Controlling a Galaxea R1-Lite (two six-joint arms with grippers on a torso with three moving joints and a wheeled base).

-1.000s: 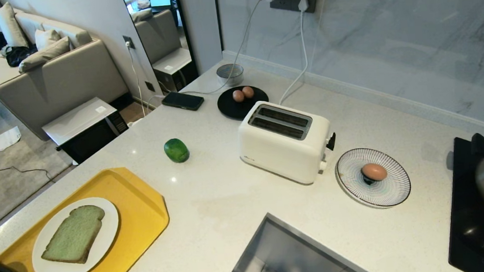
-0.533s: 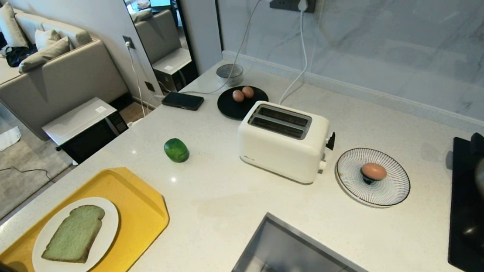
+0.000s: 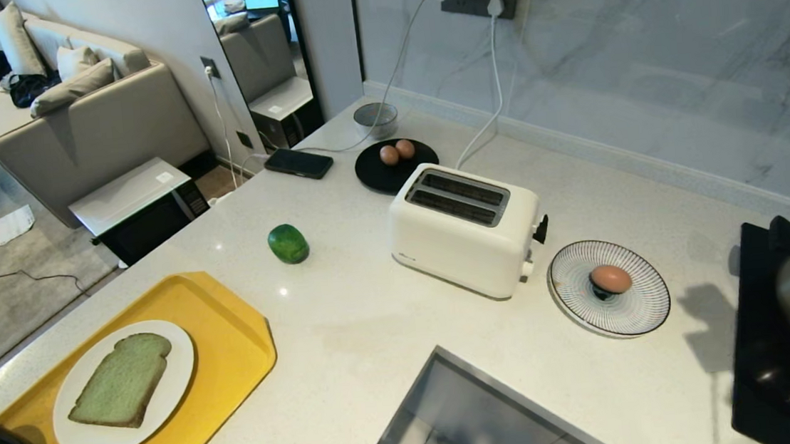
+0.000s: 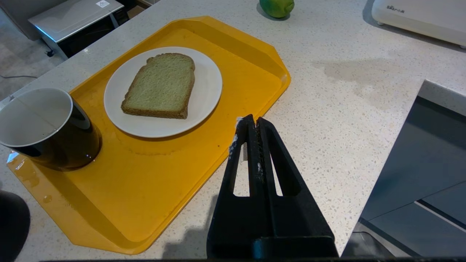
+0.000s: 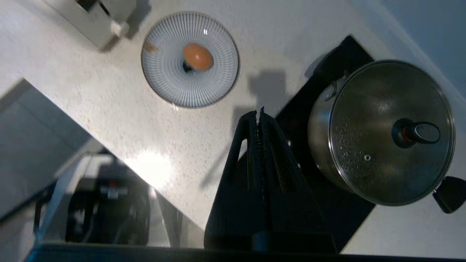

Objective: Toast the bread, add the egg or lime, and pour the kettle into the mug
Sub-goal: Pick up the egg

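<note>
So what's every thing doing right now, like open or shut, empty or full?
Toaster: slots empty.
Bread: flat on the white plate, untoasted.
Mug: upright on the yellow tray, empty.
Egg: on the striped plate.
Lime: loose on the counter.
Pot: lid on, on the stove.
Left gripper: shut, empty, above the tray's edge.
Right gripper: shut, empty, between striped plate and pot.

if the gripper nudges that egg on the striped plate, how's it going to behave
The egg is smooth and rounded, so it would likely roll across the striped plate. It sits alone on a small dark holder. Its shell is probably fragile, so a hard pinch could crack it.
</note>
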